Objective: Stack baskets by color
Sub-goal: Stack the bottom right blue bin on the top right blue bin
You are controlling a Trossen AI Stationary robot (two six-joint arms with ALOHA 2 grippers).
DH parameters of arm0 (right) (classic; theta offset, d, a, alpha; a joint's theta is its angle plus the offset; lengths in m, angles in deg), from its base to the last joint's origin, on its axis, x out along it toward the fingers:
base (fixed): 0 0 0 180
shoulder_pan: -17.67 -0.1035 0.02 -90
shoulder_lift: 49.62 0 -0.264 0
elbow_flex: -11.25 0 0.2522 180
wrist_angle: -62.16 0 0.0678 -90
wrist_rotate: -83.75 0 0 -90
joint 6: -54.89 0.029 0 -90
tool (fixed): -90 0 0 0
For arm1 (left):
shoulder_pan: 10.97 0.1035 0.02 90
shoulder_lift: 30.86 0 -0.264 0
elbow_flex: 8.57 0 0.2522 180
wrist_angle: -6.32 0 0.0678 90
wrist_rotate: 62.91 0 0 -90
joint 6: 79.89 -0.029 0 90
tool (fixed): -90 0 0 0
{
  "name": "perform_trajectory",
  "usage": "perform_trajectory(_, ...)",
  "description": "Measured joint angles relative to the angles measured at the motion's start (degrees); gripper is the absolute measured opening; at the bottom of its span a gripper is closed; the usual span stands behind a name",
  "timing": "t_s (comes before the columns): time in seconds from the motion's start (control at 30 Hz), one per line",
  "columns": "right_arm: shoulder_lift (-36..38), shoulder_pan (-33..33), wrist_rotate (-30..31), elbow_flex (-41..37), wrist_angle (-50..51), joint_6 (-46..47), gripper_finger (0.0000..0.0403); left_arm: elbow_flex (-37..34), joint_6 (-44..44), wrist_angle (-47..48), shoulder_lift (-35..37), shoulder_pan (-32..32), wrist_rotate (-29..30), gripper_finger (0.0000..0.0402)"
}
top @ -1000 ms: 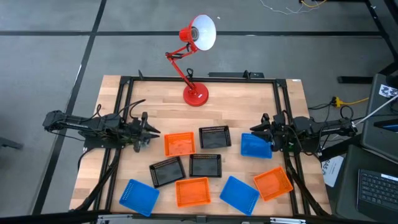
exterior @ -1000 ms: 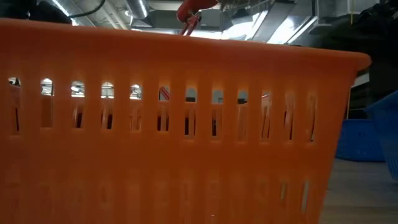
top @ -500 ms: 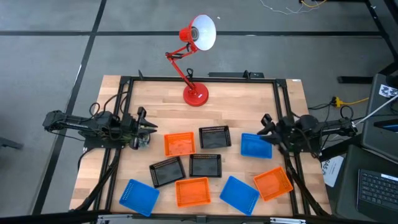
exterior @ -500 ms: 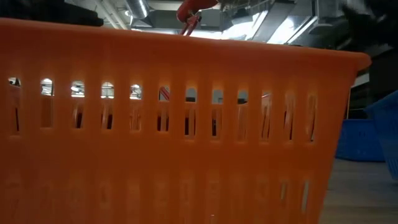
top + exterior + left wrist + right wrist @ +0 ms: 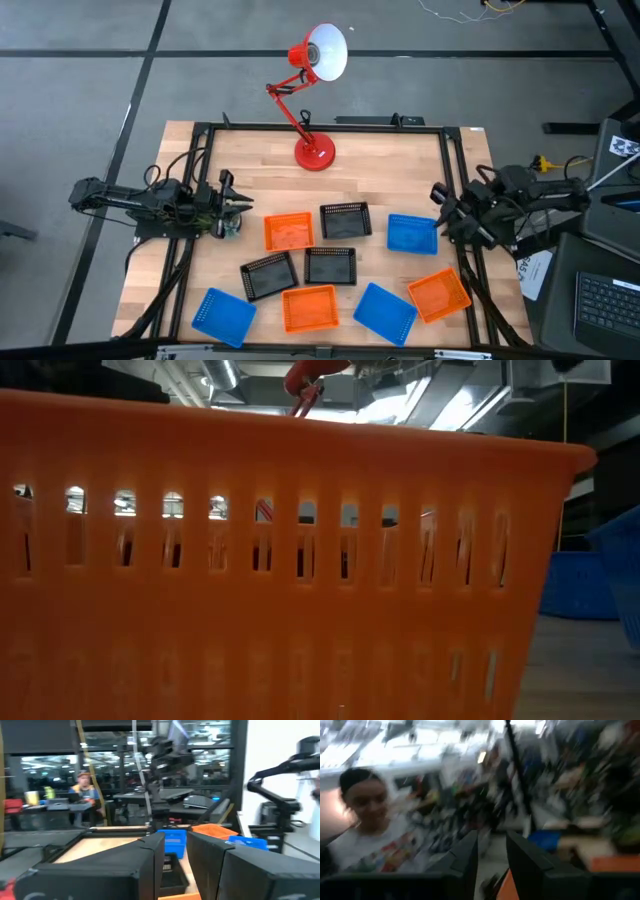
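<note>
Three orange baskets [image 5: 288, 231] [image 5: 310, 307] [image 5: 439, 294], three blue baskets [image 5: 411, 234] [image 5: 222, 315] [image 5: 385, 310] and three black baskets [image 5: 345, 220] [image 5: 268, 275] [image 5: 330, 266] lie singly on their bottoms on the wooden table. None is stacked. My left gripper [image 5: 240, 206] hovers at the table's left side, left of the far orange basket, open and holding nothing [image 5: 176, 840]. My right gripper [image 5: 440, 206] is raised at the table's right side, just right of the far blue basket, also open with nothing between its fingers [image 5: 492, 840]. An orange basket's wall [image 5: 300, 560] fills the low view.
A red desk lamp [image 5: 312, 152] stands at the table's far middle, its head [image 5: 325, 52] reaching beyond the far edge. A black frame [image 5: 205, 140] runs round the table. A person [image 5: 365, 815] shows in the room beyond the table.
My right gripper has risen from over the far blue basket and drawn back toward the table's right edge, tipping from pointing downward to about level. My left gripper has tipped up a little in place. No basket has moved.
</note>
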Motion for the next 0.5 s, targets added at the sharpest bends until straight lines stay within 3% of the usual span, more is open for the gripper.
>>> perform_trajectory(0.07,-4.71,-0.72,-2.88,5.25,6.11,-0.09,0.0103,0.02,0.0,0.02,0.0,0.0,2.41,0.0073)
perform_trajectory(0.23,-15.81,-4.15,-3.09,14.3,18.79,2.3,0.0103,0.0,0.29,0.04,0.0,0.0,5.86,0.0073)
perform_trajectory(0.4,-26.44,-9.62,-2.86,15.89,21.73,7.55,0.0103,0.01,0.39,0.11,0.0,0.0,6.24,0.0073)
perform_trajectory(0.5,-32.83,-12.86,0.45,15.93,23.42,12.65,0.0103,0.0,0.39,0.21,0.0,0.0,6.27,0.0073)
